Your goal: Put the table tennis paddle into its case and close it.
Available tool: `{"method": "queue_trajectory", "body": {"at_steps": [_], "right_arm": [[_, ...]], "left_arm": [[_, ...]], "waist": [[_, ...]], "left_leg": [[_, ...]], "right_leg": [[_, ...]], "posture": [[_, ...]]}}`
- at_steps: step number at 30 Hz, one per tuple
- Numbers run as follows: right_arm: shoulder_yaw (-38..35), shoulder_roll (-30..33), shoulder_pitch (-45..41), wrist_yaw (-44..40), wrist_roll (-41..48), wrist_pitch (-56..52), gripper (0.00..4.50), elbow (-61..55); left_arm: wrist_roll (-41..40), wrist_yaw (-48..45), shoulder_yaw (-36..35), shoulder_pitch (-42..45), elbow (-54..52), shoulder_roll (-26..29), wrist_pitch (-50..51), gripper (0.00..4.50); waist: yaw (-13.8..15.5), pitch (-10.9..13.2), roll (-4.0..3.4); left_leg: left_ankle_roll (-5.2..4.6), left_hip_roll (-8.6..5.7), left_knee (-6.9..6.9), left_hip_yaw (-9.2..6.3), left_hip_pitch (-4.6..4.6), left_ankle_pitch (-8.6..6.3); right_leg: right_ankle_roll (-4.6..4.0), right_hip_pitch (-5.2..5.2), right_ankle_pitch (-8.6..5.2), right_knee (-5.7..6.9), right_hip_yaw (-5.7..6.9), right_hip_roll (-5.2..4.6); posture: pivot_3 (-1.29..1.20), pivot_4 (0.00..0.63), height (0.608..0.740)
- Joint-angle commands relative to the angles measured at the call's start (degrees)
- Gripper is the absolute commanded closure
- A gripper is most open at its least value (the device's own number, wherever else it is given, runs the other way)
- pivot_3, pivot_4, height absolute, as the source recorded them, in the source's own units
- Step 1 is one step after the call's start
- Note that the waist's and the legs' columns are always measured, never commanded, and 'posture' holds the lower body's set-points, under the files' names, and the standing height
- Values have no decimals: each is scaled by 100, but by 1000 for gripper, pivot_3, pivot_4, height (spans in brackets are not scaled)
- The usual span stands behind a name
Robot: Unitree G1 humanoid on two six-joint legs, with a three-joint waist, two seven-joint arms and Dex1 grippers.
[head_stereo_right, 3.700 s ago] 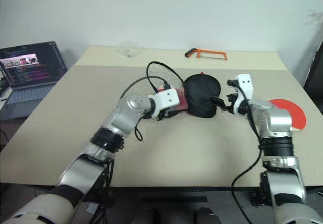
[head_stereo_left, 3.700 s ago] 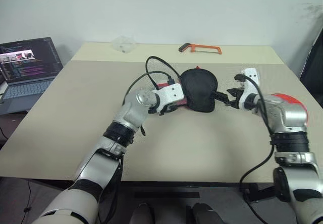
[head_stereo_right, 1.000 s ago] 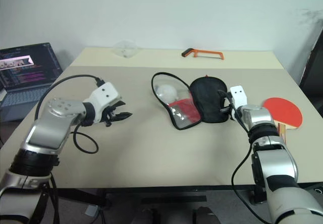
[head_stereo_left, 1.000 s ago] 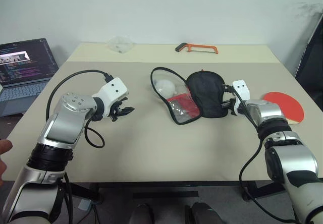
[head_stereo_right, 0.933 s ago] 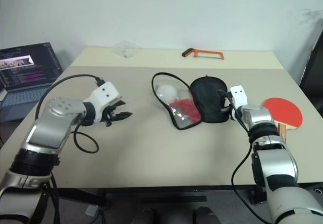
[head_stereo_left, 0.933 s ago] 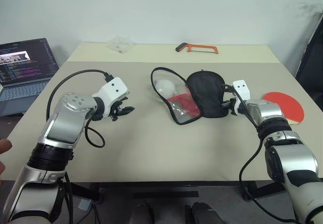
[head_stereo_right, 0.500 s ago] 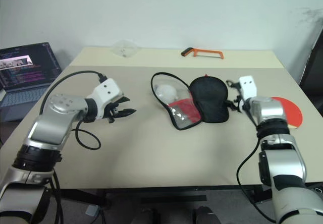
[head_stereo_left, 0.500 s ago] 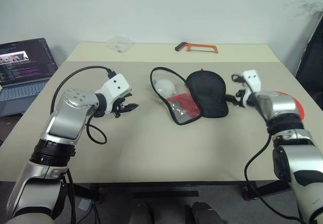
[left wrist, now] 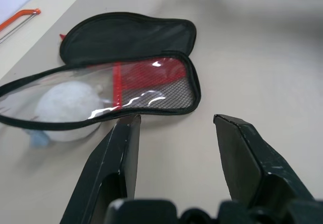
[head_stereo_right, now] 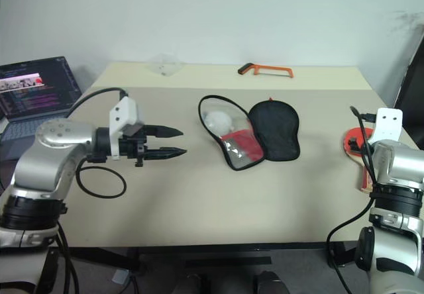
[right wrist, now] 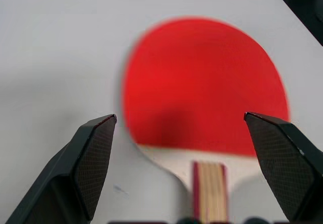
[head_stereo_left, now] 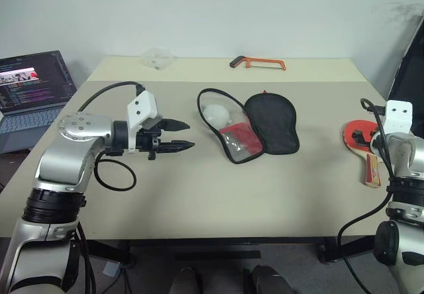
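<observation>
A: Where's the paddle [right wrist: 204,90] sitting?

B: Flat on the table [head_stereo_left: 199,195], red face up, close to the right edge. Its wooden handle points toward the front edge.

A: And the right gripper [right wrist: 186,168]?

B: Above the paddle, jaws spread wide with nothing between them. In the wrist view the two black fingers [right wrist: 88,158] frame the paddle's face and the top of the handle, but they are not touching it.

A: What about the case [head_stereo_left: 248,125]?

B: Around the middle of the table, unzipped and lying open in two flaps. The black flap lies on the right; the flap with the red panel and mesh lies on the left, with a pale plush ball [head_stereo_left: 215,114] at its far end. It is well apart from the paddle.

A: The left gripper [head_stereo_right: 173,142]?

B: Held above the table left of the case, pointing toward it, jaws partly open and holding nothing. It sits near the case but is not touching it.

A: Anything else there?

B: An orange hacksaw [head_stereo_left: 258,63] and a clear plastic bag [head_stereo_left: 158,57] near the far edge. A laptop [head_stereo_left: 33,85] stands off the left side.
</observation>
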State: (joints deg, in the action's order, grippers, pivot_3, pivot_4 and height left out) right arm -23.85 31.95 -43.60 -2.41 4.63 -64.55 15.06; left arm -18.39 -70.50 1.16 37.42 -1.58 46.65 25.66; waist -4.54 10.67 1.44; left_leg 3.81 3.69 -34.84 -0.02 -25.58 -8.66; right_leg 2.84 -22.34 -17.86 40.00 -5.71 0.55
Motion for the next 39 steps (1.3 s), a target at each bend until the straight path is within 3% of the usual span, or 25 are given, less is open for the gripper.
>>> {"method": "queue_trajectory", "body": {"at_steps": [1, 8, 16, 23, 33, 39], "right_arm": [[-332, -22, -94, 245, 47, -189, 35, 31], [-762, -119, -144, 628, 164, -364, 35, 141], [-479, -131, 91, 372, 240, -745, 35, -55], [-388, -201, 260, 439, 149, -141, 35, 351], [-344, -165, 124, 742, 72, 803, 3267, 1250], [-197, -139, -121, 776, 77, 876, 3404, 1024]], "left_arm": [[-46, 47, 36, 109, -123, -51, -45, 1986], [-79, 64, 62, 1, -221, -75, -10, 1986], [-71, 49, 76, -44, -258, -52, -7, 1986], [-50, 110, 131, -25, -354, -92, 43, 1986], [17, 199, 182, -15, -326, -44, 12, 1986], [20, 206, 195, -40, -364, -49, 28, 1986]], "waist": [[-6, 0, 0], [-7, 0, 0], [-12, 0, 0], [-13, 0, 0], [-8, -3, 5], [-8, -5, 8]], "left_leg": [[0, 0, 0, 0, 0, 0], [0, 0, 4, 0, -2, 0], [0, 0, 3, 0, -2, 0], [0, 0, 3, 0, -2, 0], [-2, -2, -7, -1, 0, 2], [-14, -4, -9, 0, 0, 10]], "right_leg": [[0, 0, 0, 0, 0, 0], [-1, -1, 0, -3, 0, 0], [0, -1, -1, -3, 0, 0], [0, -1, -1, -3, 0, 0], [20, 8, -1, -5, -1, -1], [31, 9, 6, -7, -4, -2]], "posture": [[0, 150, 740], [0, 150, 740], [0, 150, 740], [0, 150, 740], [0, 150, 740], [0, 150, 740]]}}
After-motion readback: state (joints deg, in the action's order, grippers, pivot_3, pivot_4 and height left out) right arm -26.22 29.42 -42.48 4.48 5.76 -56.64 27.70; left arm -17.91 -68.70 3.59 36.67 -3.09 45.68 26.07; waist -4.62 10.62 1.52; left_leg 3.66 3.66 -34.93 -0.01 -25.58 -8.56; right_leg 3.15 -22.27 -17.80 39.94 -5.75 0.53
